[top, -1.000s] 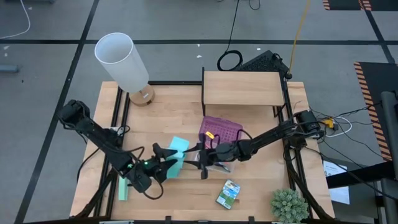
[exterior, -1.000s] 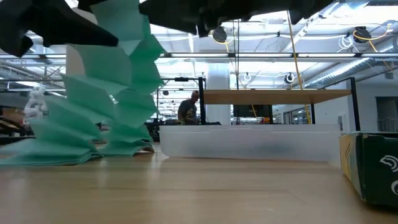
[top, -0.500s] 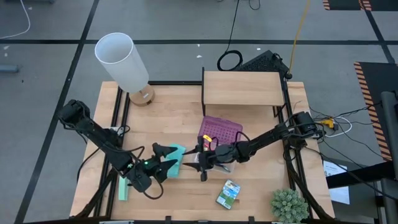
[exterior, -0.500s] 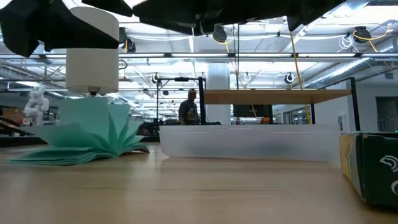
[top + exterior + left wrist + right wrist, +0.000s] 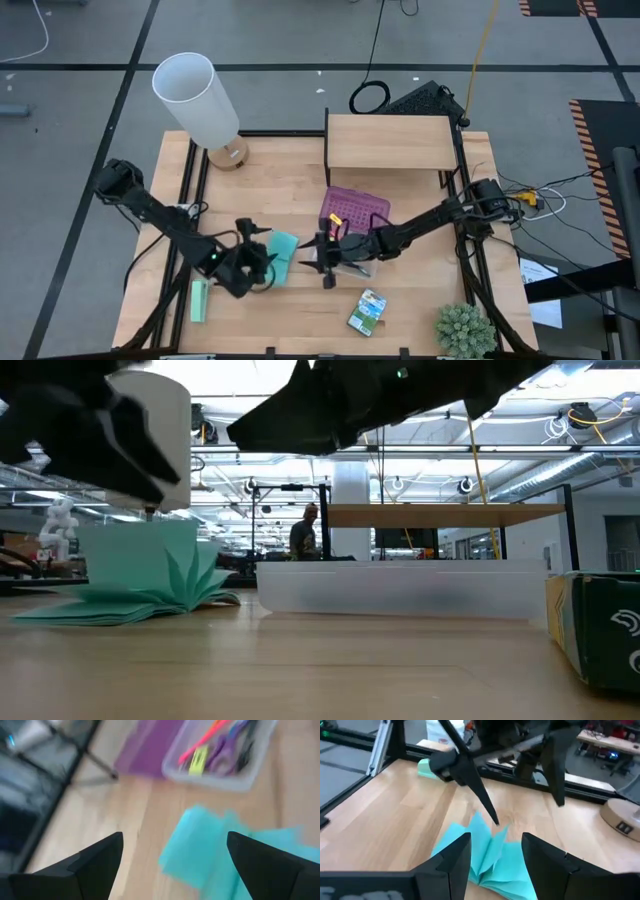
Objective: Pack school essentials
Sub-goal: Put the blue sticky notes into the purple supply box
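A teal paper pad lies on the table with its pages fanned up, between my two grippers. My left gripper hovers open just left of the pad, which shows between its fingers. My right gripper stands open at the pad's right edge, above it. A clear case holds purple-handled scissors, an orange pencil and a yellow piece; its purple lid lies beside it. The green crayon box lies toward the near edge.
A white lamp stands at the far left and a wooden riser at the far middle. A mint-green block lies near the left front. A potted plant sits at the near right corner.
The teal pad hung from my left gripper with its pages stretched down; it has dropped and now lies on the table, pages fanned. My left gripper has let go and turned above the pad.
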Robot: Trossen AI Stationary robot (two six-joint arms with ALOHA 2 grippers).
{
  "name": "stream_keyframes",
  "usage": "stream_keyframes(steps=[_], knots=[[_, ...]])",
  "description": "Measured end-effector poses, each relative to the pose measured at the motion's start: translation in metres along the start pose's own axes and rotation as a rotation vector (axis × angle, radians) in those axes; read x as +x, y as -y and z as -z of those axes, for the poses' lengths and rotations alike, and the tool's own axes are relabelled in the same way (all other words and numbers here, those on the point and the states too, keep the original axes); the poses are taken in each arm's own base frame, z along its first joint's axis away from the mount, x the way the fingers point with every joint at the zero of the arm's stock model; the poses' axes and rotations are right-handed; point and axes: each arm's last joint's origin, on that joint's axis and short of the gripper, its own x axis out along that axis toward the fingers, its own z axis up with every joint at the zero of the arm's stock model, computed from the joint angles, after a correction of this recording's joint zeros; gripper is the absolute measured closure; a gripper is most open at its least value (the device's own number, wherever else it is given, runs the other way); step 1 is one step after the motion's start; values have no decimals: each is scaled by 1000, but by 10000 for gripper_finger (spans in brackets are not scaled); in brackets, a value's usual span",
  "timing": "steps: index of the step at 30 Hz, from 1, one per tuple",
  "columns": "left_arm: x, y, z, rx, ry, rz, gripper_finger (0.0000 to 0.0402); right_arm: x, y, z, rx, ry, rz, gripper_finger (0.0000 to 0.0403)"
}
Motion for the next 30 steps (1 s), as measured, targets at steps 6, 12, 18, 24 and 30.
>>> stream_keyframes(steps=[6,12,18,24,30], knots=[[22,-13,-4,-20,-141,170,41,1,5,4,-6,-38,8,234],[33,-41,-23,19,-144,282,74,1,4,10,-77,-101,-1,234],[31,-82,-40,78,-76,266,150,1,8,15,-142,-143,-1,234],[66,-114,-24,27,-214,168,219,2,14,18,-144,-170,10,234],[82,-104,-19,1,-248,358,244,1,17,16,-201,-172,11,234]])
